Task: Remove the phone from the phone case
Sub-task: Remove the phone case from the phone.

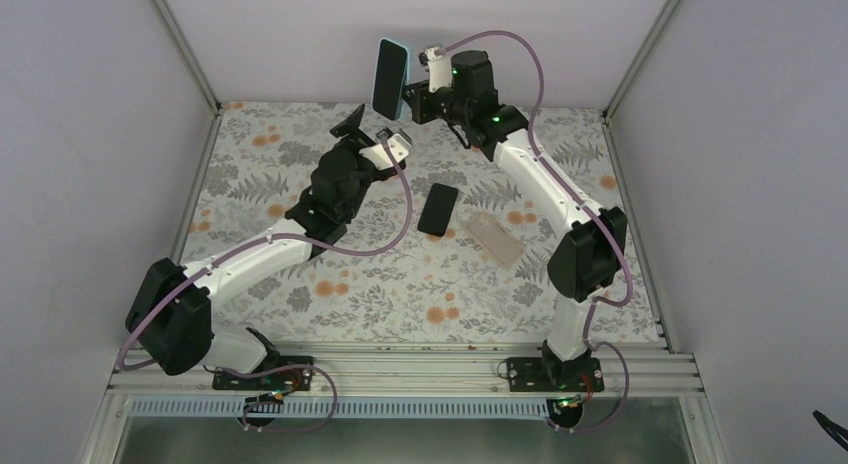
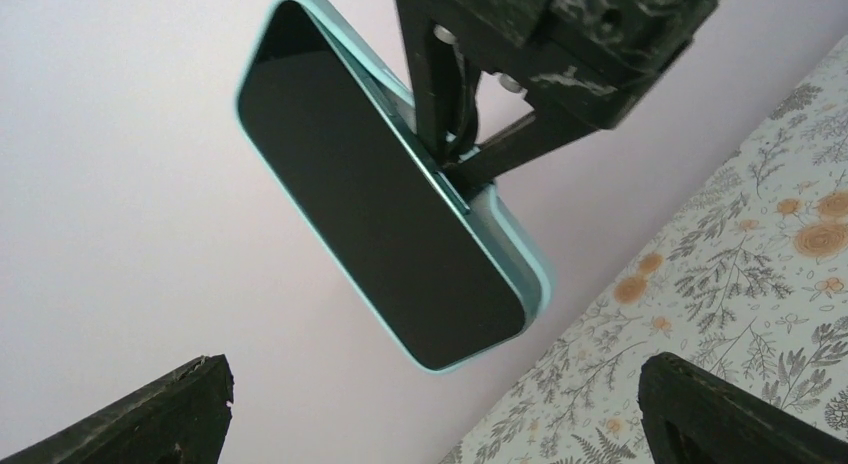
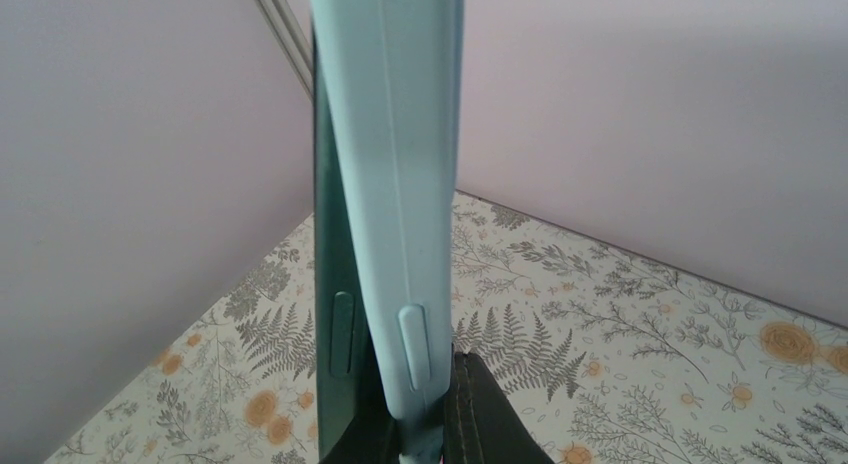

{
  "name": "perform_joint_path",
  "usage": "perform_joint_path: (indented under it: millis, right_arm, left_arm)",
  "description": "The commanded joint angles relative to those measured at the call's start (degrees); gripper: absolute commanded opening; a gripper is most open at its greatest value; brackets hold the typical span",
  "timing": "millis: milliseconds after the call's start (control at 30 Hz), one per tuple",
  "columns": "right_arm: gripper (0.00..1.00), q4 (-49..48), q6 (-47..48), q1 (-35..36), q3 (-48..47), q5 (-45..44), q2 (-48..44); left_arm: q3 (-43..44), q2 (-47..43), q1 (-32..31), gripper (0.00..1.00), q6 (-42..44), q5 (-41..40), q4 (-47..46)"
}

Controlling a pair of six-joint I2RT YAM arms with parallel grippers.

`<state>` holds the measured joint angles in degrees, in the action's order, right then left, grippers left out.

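Two arms reach over a floral table, and one cased phone is held aloft.
The right gripper pinches the teal phone case by one long edge and holds it upright near the back wall. The phone sits inside, its dark screen facing the left gripper, whose fingers are spread wide and touch nothing. On the table lie a black phone and, just beside it, a pale flat case.
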<state>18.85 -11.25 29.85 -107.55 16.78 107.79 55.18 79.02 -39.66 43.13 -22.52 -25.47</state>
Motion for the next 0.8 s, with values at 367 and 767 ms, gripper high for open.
perform_joint_path:
  millis: [367, 767]
  right_arm:
    - [0.03, -4.15, -1.31, -0.36, -2.5, -0.1, -1.19]
    - [0.03, -4.35, -1.37, -0.4, -2.32, 0.45, -1.16]
  left_arm:
    - [-0.79, 2.63, 0.72, 1.0, 2.25, -2.59, -9.77]
    - [-0.49, 4.46, 1.81, 1.0, 3.74, -2.98, -12.59]
